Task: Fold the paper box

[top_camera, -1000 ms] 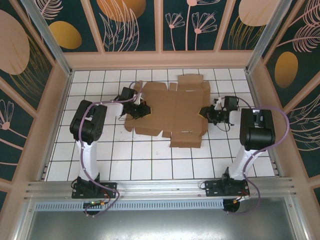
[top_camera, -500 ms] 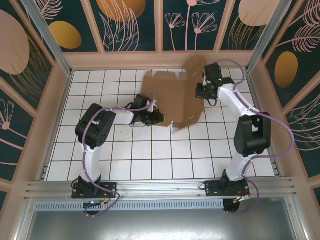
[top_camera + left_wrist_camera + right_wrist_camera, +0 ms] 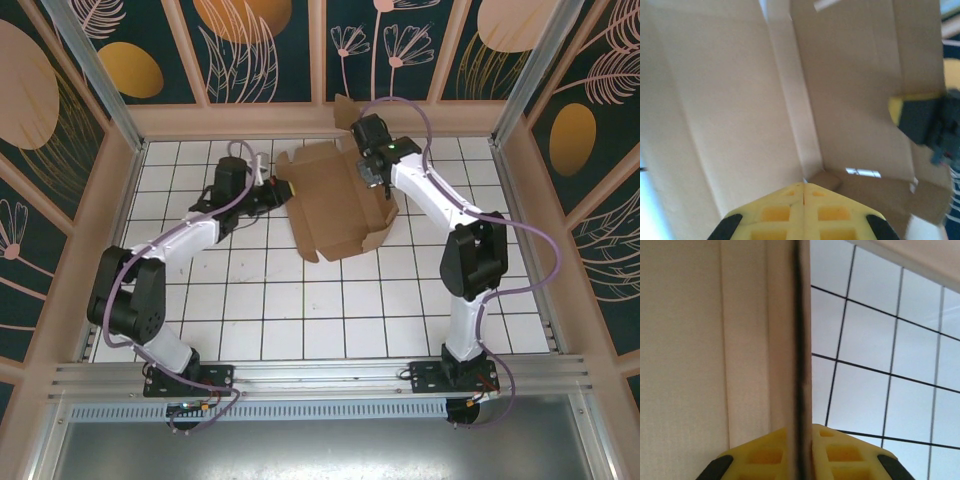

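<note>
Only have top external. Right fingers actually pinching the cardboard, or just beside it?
Observer: Pinching. On right wrist, the paper box edge runs straight between the right fingers.
Operator: Left side gripping too?
Observer: On left wrist, the left fingers are pressed together with their tips meeting and no cardboard visible between them.
Operator: What's ahead of them?
Observer: A crease runs up the panel from the tips, with a small flap just past them.
</note>
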Controlling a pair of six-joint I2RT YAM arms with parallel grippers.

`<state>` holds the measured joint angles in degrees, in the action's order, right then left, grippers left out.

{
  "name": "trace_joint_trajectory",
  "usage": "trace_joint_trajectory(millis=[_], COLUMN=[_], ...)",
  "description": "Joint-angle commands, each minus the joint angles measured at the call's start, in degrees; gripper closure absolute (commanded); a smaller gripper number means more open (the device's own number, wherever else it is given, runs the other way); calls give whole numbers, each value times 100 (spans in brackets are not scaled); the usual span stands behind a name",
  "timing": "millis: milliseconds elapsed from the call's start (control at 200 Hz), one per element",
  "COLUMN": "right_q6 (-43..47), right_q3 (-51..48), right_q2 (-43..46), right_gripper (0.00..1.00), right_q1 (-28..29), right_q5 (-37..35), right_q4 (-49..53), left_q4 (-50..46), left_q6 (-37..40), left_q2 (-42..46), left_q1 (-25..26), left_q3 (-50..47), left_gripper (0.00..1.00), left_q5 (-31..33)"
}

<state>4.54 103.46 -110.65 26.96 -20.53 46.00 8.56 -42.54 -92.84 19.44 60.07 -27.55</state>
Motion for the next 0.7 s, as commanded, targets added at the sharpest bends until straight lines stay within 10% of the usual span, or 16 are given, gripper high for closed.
trace_joint_trajectory(millis=[0,220,525,691], right_q6=[162,563,616,-82], right_q3=[100,-327,-600,-1058], right_q2=[518,1178,871,881], right_gripper=[85,77,77,46], right_q1=[-413,-422,78,-893], right_q5=[1915,3263,1999,2561], right_q4=[330,362,358,-651], left_q4=[-846,-898,26,-135], left_q6=[265,41,-746,-670], left_q2=[-160,-152,-153,-240], left_q1=[16,16,2,-92], left_q3=[196,-390,-1919,-1832], left_gripper=[98,100,100,100], left_q5=[533,392,316,684])
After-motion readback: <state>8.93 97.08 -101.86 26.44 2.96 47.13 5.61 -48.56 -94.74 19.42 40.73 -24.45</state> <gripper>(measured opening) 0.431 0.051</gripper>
